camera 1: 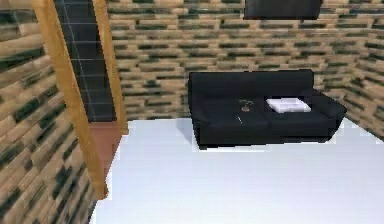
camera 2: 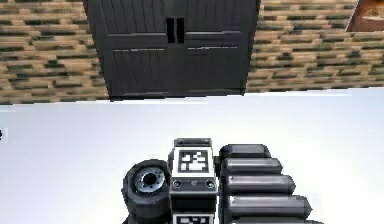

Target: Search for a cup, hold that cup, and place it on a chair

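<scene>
A black sofa (camera 1: 265,105) stands against the brick wall in the forward view. On its seat lie a small grey thing (camera 1: 245,103), too small to name, and a flat white thing (camera 1: 287,104). In the arm side view the gripper's dark body (camera 2: 150,187) sits at the bottom edge, left of a white square with black marks (camera 2: 195,165). The arm's dark stacked segments (camera 2: 262,182) lie to the right of that square. I cannot make out the gripper's far end, so I cannot tell whether it holds anything.
White floor (camera 1: 240,180) stretches up to the sofa. A wood-framed doorway (camera 1: 90,70) at the forward view's left leads to a reddish floor and dark tiles. A dark panel (camera 1: 283,8) hangs above the sofa. Dark double doors (camera 2: 175,45) stand in the brick wall.
</scene>
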